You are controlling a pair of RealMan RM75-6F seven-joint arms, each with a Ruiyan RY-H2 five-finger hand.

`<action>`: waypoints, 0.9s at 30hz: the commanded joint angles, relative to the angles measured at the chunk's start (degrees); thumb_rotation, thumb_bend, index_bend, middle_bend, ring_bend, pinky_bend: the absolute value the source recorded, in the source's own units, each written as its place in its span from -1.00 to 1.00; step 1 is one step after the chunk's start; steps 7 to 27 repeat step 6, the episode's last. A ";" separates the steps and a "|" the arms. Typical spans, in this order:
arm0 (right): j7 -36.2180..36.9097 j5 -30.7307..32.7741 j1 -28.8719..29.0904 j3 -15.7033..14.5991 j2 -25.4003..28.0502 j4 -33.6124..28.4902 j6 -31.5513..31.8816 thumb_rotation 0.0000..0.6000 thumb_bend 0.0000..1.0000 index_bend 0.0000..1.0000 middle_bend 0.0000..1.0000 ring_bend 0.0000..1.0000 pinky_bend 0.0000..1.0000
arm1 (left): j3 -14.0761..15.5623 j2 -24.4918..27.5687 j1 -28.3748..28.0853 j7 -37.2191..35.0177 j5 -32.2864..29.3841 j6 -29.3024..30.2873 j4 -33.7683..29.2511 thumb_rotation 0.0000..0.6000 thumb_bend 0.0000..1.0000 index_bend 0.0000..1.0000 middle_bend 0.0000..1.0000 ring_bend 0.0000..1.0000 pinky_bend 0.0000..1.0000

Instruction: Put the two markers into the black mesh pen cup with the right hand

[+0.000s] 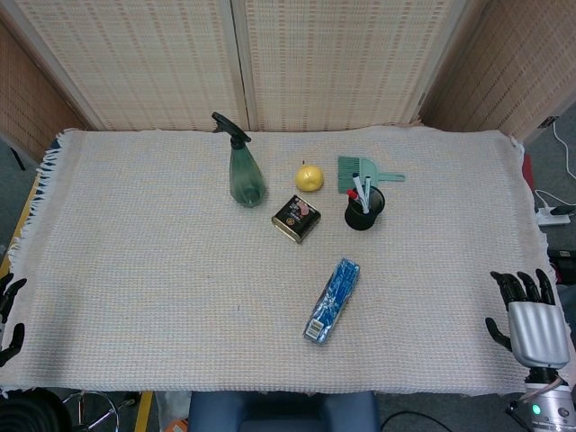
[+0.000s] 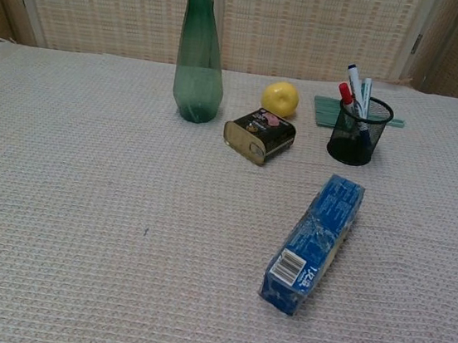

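Black fingers spread apart and pointing up mark the right robot hand, which hangs off the counter's near right corner with its silver back toward the head camera; it holds nothing and touches nothing, and the chest view does not show it at all. At the opposite edge, only a few dark fingertips of the left robot hand peek in beside the cloth's near left corner, too little to tell whether that hand is apart or closed. Three markers, a red-capped marker, a blue-capped marker and a pale one, stand leaning inside the round black mesh pen cup, which sits upright toward the far right of the counter covered in cream waffle-weave cloth. Just behind the cup lies a teal dustpan and brush set. Left of the cup come a round yellow lemon-like ball, a dark oval tin with a printed lid lying tilted in front of it, and a tall green translucent spray bottle with a black trigger. Nearer the front edge, well apart from the cup, a long blue printed carton with a barcode end lies on its side.
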 commanded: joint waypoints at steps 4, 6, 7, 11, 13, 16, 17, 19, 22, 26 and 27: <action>-1.24 0.64 -0.07 0.55 0.25 -0.70 -1.37 1.00 -0.65 -0.78 -0.70 -0.84 -1.00 | -0.05 0.03 0.09 0.00 -0.18 0.18 0.06 1.00 0.00 -0.77 -1.00 -1.00 -0.81; -1.47 0.97 -0.17 0.70 0.32 -0.92 -1.62 1.00 -0.65 -0.78 -0.69 -0.84 -1.00 | -0.08 0.03 0.14 -0.04 -0.28 0.26 0.13 1.00 0.00 -0.77 -1.00 -1.00 -0.81; -1.47 0.97 -0.17 0.70 0.32 -0.92 -1.62 1.00 -0.65 -0.78 -0.69 -0.84 -1.00 | -0.08 0.03 0.14 -0.04 -0.28 0.26 0.13 1.00 0.00 -0.77 -1.00 -1.00 -0.81; -1.47 0.97 -0.17 0.70 0.32 -0.92 -1.62 1.00 -0.65 -0.78 -0.69 -0.84 -1.00 | -0.08 0.03 0.14 -0.04 -0.28 0.26 0.13 1.00 0.00 -0.77 -1.00 -1.00 -0.81; -1.47 0.97 -0.17 0.70 0.32 -0.92 -1.62 1.00 -0.65 -0.78 -0.69 -0.84 -1.00 | -0.08 0.03 0.14 -0.04 -0.28 0.26 0.13 1.00 0.00 -0.77 -1.00 -1.00 -0.81; -1.47 0.97 -0.17 0.70 0.32 -0.92 -1.62 1.00 -0.65 -0.78 -0.69 -0.84 -1.00 | -0.08 0.03 0.14 -0.04 -0.28 0.26 0.13 1.00 0.00 -0.77 -1.00 -1.00 -0.81; -1.47 0.97 -0.17 0.70 0.32 -0.92 -1.62 1.00 -0.65 -0.78 -0.69 -0.84 -1.00 | -0.08 0.03 0.14 -0.04 -0.28 0.26 0.13 1.00 0.00 -0.77 -1.00 -1.00 -0.81; -1.47 0.97 -0.17 0.70 0.32 -0.92 -1.62 1.00 -0.65 -0.78 -0.69 -0.84 -1.00 | -0.08 0.03 0.14 -0.04 -0.28 0.26 0.13 1.00 0.00 -0.77 -1.00 -1.00 -0.81; -1.47 0.97 -0.17 0.70 0.32 -0.92 -1.62 1.00 -0.65 -0.78 -0.69 -0.84 -1.00 | -0.08 0.03 0.14 -0.04 -0.28 0.26 0.13 1.00 0.00 -0.77 -1.00 -1.00 -0.81; -1.47 0.97 -0.17 0.70 0.32 -0.92 -1.62 1.00 -0.65 -0.78 -0.69 -0.84 -1.00 | -0.08 0.03 0.14 -0.04 -0.28 0.26 0.13 1.00 0.00 -0.77 -1.00 -1.00 -0.81; -1.47 0.97 -0.17 0.70 0.32 -0.92 -1.62 1.00 -0.65 -0.78 -0.69 -0.84 -1.00 | -0.08 0.03 0.14 -0.04 -0.28 0.26 0.13 1.00 0.00 -0.77 -1.00 -1.00 -0.81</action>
